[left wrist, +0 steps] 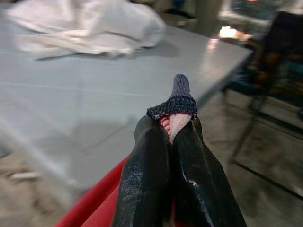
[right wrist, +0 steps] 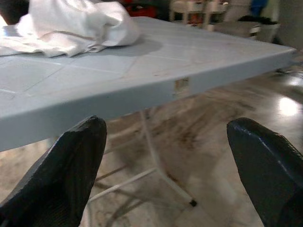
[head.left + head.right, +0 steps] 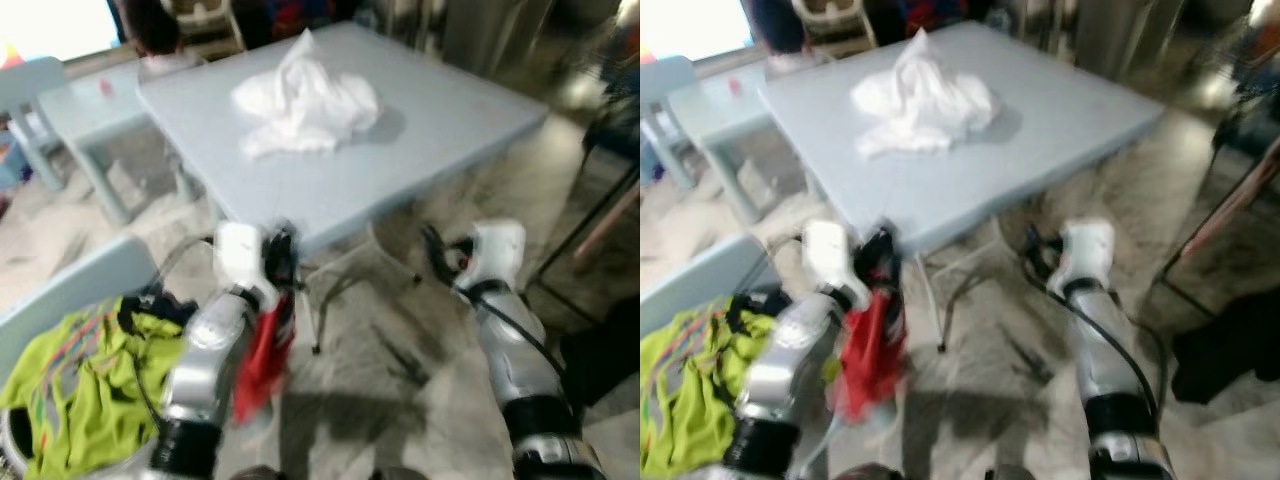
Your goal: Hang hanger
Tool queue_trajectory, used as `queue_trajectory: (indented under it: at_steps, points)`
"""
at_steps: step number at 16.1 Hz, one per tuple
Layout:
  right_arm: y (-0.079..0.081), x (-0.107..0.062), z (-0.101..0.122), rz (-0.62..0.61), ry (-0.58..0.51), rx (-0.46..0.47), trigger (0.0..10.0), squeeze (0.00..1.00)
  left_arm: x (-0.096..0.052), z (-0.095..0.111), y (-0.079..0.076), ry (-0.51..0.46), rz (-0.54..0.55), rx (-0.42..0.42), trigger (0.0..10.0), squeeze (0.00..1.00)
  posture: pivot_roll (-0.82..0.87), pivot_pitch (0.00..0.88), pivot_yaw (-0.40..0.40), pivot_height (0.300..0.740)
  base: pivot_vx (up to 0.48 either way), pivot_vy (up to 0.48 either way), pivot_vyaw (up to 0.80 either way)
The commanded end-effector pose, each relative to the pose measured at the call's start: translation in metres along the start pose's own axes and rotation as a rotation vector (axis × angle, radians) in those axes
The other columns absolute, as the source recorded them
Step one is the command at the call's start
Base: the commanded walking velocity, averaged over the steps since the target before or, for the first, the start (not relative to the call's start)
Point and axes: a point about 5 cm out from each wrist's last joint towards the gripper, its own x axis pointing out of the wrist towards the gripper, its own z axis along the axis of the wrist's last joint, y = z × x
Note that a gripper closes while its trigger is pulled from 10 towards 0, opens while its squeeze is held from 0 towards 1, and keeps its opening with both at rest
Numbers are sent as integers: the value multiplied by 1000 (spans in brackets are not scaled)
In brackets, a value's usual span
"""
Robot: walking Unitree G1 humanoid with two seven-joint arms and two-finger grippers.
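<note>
Your left gripper point(image 1: 171, 142) has its glossy black fingers pressed together on a red garment point(image 3: 262, 362) with a dark knitted collar edge; the soft cloth hangs down below the gripper, just before the near edge of the smooth grey-blue plastic table point(image 3: 450, 120). Your right gripper point(image 2: 165, 156) has its fingers spread wide, holding nothing, near the same edge. A crumpled white cloth point(image 3: 305, 100) lies on the table. A lime-green garment point(image 3: 70, 385) lies in a heap at your left. I cannot make out a hanger.
</note>
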Motion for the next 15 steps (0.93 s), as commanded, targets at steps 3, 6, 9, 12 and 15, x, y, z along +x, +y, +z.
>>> queue_trajectory:
  at_steps: [3, 6, 9, 12, 15]
  points:
    - [5, 4, 6, 18, -17, -3, 10000, 0, -1, 11, 3, -45, -36, 1, 10000, 0, -41, 0, 35, 740, 0, 0, -800]
    - [5, 4, 6, 18, -16, -3, 10000, 0, -1, 11, 1, -45, -54, 1, 10000, 0, -41, 0, 35, 740, 0, 0, -800]
    - [5, 3, 5, 17, -16, -4, 10000, 0, -2, 11, 0, -46, -64, -1, 10000, 0, -43, 0, 36, 740, 0, 0, -800]
    - [4, 3, 5, 13, -14, -7, 10000, 0, -2, 10, 0, -44, -68, -4, 10000, 0, -44, 0, 36, 740, 0, 0, -800]
    - [1, -3, 3, 7, -13, -12, 10000, 0, -10, -2, 18, -5, 22, 41, 10000, 0, -45, 0, 34, 740, 0, 0, -800]
